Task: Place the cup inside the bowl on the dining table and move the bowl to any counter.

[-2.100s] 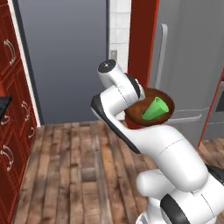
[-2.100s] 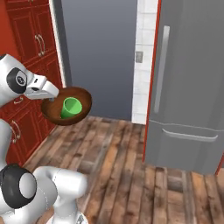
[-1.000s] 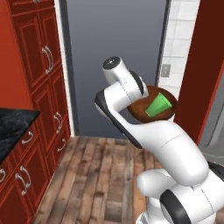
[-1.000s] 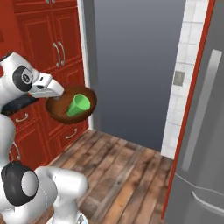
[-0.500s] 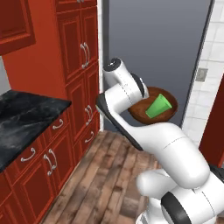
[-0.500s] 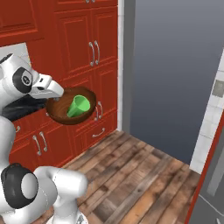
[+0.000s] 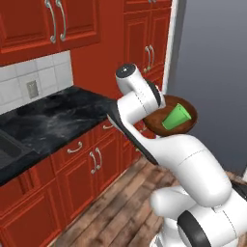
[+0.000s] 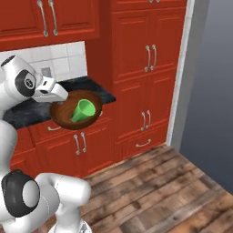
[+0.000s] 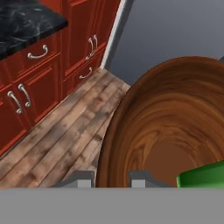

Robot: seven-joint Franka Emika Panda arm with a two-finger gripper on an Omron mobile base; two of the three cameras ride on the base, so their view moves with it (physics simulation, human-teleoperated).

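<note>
Green cup (image 8: 83, 110) lies tipped in brown bowl (image 8: 63, 119) (held aloft), nr counter (image 7: 53, 118).

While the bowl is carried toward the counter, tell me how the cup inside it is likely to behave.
The cup lies tilted on its side in the bowl, so it could roll or slide if the bowl tips. It looks small and plain, probably light, easily jostled. The bowl's raised rim should likely keep it in while the gripper holds the rim level.

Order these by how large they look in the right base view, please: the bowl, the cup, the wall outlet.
1. bowl, clearly the largest.
2. cup, lying inside the bowl.
3. wall outlet, smallest; it is partly hidden and farther from the camera, so its true size is unsure.
</note>
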